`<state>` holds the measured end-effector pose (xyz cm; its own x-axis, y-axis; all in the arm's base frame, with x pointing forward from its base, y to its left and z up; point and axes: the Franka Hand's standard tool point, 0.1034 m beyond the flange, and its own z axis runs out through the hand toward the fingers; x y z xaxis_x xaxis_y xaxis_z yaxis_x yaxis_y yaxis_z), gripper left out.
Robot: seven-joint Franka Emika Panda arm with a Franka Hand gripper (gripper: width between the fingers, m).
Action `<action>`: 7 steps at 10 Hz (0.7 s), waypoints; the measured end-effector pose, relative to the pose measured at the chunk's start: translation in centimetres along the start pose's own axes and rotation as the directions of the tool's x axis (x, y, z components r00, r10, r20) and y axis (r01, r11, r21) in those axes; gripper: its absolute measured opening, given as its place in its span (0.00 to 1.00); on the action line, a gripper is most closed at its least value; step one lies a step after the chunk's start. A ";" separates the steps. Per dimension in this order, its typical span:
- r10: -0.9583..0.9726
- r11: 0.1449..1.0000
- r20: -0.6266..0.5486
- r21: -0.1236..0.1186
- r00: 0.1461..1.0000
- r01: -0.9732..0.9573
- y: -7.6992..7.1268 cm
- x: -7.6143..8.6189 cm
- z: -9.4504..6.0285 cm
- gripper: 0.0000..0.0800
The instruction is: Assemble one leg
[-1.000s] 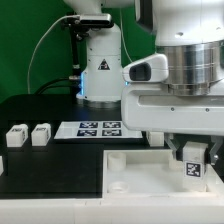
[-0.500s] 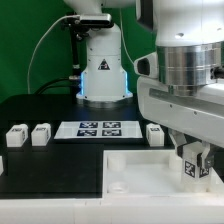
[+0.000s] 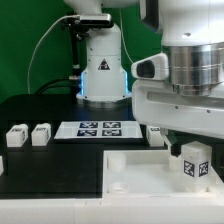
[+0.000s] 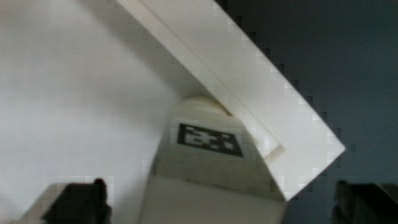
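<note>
A leg [image 3: 193,164], a small white block with a square tag, stands in the near right corner of the large white tray-like piece [image 3: 125,172]. In the wrist view the leg [image 4: 214,150] lies between my fingers [image 4: 75,201], with a gap on each side. My gripper [image 4: 219,205] is open around it and does not touch it. The tray's raised rim [image 4: 240,70] runs slantwise past the leg. Three more legs stand on the black table: two at the exterior view's left [image 3: 15,137] [image 3: 40,134] and one by the tray's far edge [image 3: 155,133].
The marker board [image 3: 97,128] lies on the black table [image 3: 50,165] behind the tray. The arm's white base [image 3: 100,70] stands at the back. The arm's big wrist body [image 3: 185,90] fills the exterior view's right and hides the table there.
The wrist has turned and the gripper has opened around the leg. The leg stays in the same corner of the tray. The other legs have not moved.
</note>
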<state>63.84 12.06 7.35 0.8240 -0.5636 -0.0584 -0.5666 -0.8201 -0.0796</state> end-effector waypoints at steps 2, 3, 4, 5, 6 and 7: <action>-0.276 0.961 0.001 0.001 0.961 0.276 -0.2 -0.1 -0.1 0.81; -0.406 0.914 0.001 0.001 0.914 0.406 -0.1 0.0 -0.1 0.81; -0.522 0.853 0.000 -0.003 0.853 0.522 0.0 0.0 -0.1 0.81; -0.638 0.770 0.002 -0.011 0.770 0.638 0.2 0.3 -0.1 0.81; -0.723 0.691 0.004 -0.013 0.691 0.723 0.5 0.5 -0.1 0.81; -0.784 0.620 0.007 -0.018 0.620 0.784 0.6 0.6 -0.2 0.81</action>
<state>64.00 11.20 7.41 0.9555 0.2943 0.0195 0.2949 -0.9524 -0.0773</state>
